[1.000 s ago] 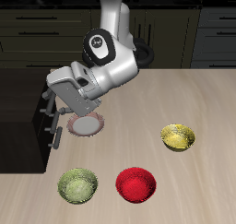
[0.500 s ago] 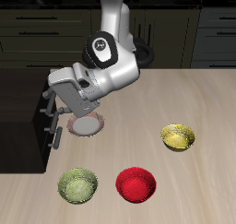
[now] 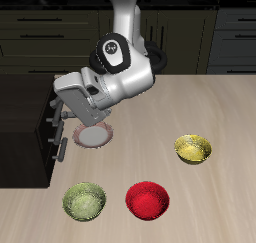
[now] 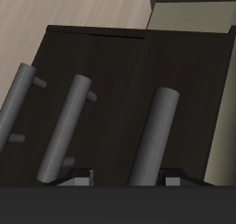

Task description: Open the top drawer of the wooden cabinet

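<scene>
1. The step in hand looks like pulling the drawer open: the two-finger gripper (image 3: 57,114) sits right at the front of the small, very dark brown-black wooden cabinet (image 3: 40,137), which stands at the side edge of the pale wood surface (image 3: 215,202), about midway between its back and front edges.
2. The wrist view looks straight onto the cabinet's dark drawer fronts, with three short silver bar handles side by side. The handle of the top drawer (image 4: 155,135) appears to run between the two dark fingertips (image 4: 78,173), though which bar belongs to which drawer is a judgement.
3. The gripper appears parted, with a fingertip on each side of that bar; whether either pad touches the bar cannot be told.
4. The next move likely calls for continuing to pull straight out, away from the cabinet front.
5. The white arm bends down from the back edge, wrist turned sideways so the fingers point horizontally at the cabinet.
6. A white plate with a red rim (image 3: 94,136) lies just beside the cabinet, under the wrist.
</scene>
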Controlling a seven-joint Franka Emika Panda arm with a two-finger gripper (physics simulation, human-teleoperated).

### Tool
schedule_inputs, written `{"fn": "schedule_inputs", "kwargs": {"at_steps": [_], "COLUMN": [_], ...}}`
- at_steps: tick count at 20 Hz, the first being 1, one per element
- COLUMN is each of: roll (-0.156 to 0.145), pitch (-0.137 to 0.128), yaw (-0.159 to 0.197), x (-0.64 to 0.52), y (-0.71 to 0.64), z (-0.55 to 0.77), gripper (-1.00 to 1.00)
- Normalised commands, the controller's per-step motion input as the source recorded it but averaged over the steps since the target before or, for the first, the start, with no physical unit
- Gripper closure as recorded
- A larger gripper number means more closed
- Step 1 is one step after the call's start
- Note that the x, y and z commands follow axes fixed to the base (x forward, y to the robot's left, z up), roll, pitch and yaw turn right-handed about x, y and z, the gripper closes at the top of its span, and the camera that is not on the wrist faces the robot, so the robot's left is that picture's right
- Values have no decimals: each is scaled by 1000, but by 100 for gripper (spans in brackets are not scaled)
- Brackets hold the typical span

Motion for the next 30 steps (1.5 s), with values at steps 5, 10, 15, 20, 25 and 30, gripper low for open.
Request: {"fn": "schedule_inputs", "kwargs": {"at_steps": [5, 10, 15, 20, 25, 30], "roll": [6, 16, 62, 85, 103, 97], "pitch": [8, 6, 15, -2, 7, -13], "yaw": [-12, -9, -19, -14, -35, -10], "x": [-238, -98, 41, 180, 319, 200], "y": [180, 91, 320, 554, 380, 657], "z": [56, -1, -60, 60, 72, 115], "gripper": [100, 100, 100, 100, 100, 100]}}
